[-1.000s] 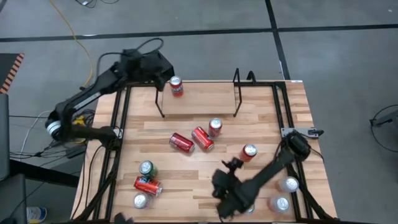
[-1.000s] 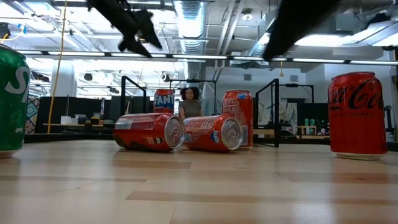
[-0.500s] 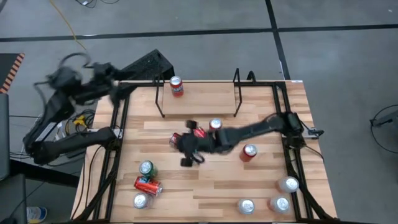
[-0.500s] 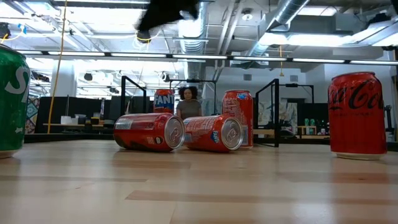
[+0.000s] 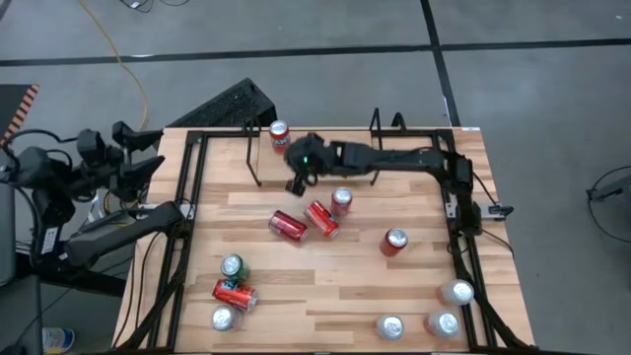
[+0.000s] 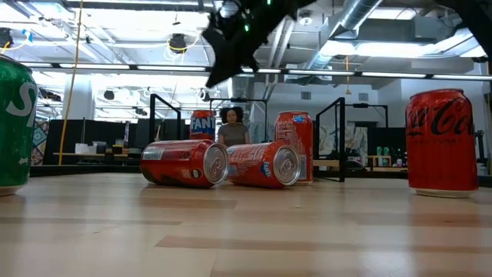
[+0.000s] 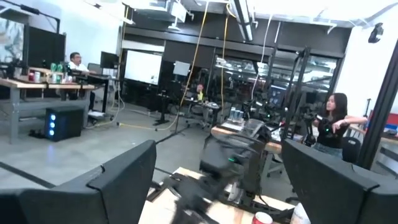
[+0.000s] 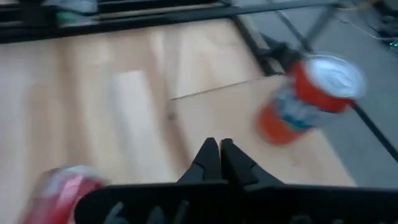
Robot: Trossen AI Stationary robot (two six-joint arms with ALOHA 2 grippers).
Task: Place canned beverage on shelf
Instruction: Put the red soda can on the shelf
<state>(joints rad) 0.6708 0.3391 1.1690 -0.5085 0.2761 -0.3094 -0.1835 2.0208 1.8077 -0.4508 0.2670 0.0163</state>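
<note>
The thin black wire shelf point(image 5: 315, 148) is sitting at the wooden table's point(image 5: 325, 296) far edge, its long axis running left-right. An orange can point(image 5: 280, 136) is standing upright at its left end. The right gripper point(image 5: 296, 182) is hovering nearby, fingers pressed together and empty; the left gripper point(image 5: 138, 158) is waiting off-table, fingers apart.

Bright ceiling lamps point(image 6: 231, 19) give even light; the right wrist view is blurred, especially the orange can point(image 8: 308, 99).

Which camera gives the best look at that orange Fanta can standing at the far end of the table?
The high view: the upright orange Fanta can shows whole, standing on the black wire shelf. The right wrist view shows it blurred; the low view shows it half hidden behind a lying red can. The left wrist view misses it.
</note>
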